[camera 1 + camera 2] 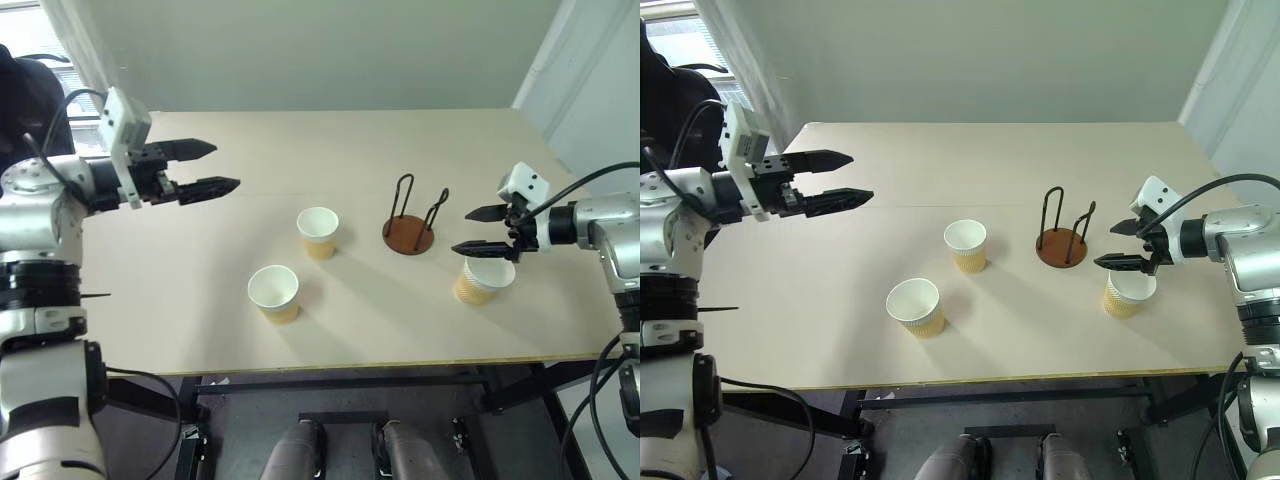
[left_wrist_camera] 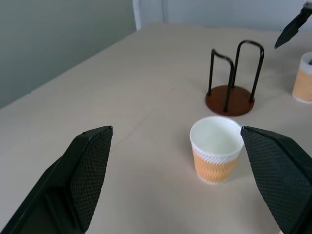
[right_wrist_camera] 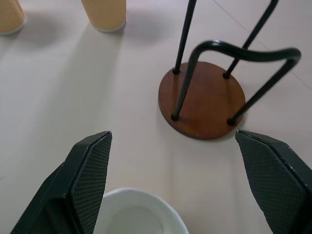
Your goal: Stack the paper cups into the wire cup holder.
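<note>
On the pale beige surface (image 1: 200,300) | we see three tan, white-rimmed paper cups (image 1: 274,292) (image 1: 318,232) (image 1: 484,279) standing loose | brown-disc, black-wire cup holder (image 1: 410,222) between them, empty | left pincer (image 1: 208,168) wide, empty | right pincer (image 1: 478,230) wide above rightmost cup | nothing stacked yet

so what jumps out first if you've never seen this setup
Three paper cups stand upright and apart on the pale table, none stacked yet. Between two of them sits the empty wire cup holder. The open right gripper hovers just above the cup nearest the robot's right, while the open left gripper hangs over the table's left side.
</note>
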Controlling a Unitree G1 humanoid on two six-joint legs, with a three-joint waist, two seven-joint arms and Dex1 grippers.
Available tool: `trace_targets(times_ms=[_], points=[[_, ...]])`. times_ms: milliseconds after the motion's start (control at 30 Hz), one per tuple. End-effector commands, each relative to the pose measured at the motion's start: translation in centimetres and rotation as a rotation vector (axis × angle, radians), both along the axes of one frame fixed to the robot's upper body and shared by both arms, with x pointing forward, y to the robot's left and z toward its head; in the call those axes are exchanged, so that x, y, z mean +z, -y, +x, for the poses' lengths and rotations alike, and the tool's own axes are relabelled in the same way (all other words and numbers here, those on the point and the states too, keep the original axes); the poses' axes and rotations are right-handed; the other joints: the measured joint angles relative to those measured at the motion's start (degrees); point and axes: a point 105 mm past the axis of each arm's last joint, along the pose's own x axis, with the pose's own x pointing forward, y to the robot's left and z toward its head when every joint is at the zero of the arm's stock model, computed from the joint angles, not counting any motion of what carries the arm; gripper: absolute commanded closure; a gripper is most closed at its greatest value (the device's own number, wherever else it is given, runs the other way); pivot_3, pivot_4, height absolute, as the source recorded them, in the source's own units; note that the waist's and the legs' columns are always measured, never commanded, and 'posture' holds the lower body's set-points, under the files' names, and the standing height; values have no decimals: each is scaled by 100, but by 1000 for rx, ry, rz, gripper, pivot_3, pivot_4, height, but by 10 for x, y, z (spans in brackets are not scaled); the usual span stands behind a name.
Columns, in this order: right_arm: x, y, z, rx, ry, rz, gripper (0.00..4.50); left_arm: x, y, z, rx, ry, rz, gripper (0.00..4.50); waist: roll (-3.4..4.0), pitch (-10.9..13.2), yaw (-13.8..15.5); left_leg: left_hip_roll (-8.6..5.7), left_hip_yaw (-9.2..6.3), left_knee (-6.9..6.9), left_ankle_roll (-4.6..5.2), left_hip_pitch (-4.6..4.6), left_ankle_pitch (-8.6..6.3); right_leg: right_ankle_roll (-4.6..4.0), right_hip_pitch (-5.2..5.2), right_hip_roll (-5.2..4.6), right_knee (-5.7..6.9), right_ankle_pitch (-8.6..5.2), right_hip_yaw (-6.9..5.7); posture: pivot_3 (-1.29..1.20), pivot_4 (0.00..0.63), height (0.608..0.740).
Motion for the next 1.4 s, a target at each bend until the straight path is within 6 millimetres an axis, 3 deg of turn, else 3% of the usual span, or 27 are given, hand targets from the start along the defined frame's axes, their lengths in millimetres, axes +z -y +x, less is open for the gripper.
trace_targets(times_ms=[33, 533, 1300, 1400], points=[[6, -6, 7, -8, 41, -17, 367, 10, 3, 1, -12, 40, 10, 15, -1, 0, -10, 0, 0, 0, 4, 1, 3, 0, 0, 0, 0, 0, 0, 0, 150, 740], [7, -34, 40, -36, 121, -21, 367, 8, -9, -6, 23, 50, 3, 15, -2, 1, -36, 2, 0, 0, 29, -3, 11, 5, -6, 3, -2, 1, -1, 0, 150, 740], [-1, -62, 46, -70, 76, 28, 367, 8, -12, -6, 43, 53, 13, 15, -2, 1, -25, 2, 0, 0, 15, -4, 2, 0, -10, 3, 0, 0, -1, 0, 150, 740], [-4, -62, 46, -78, 69, 20, 976, 8, -12, -6, 45, 51, 17, 0, -2, 1, -25, 2, 0, 0, 11, -4, -1, 0, -10, 2, 0, 0, -1, 0, 150, 740]])
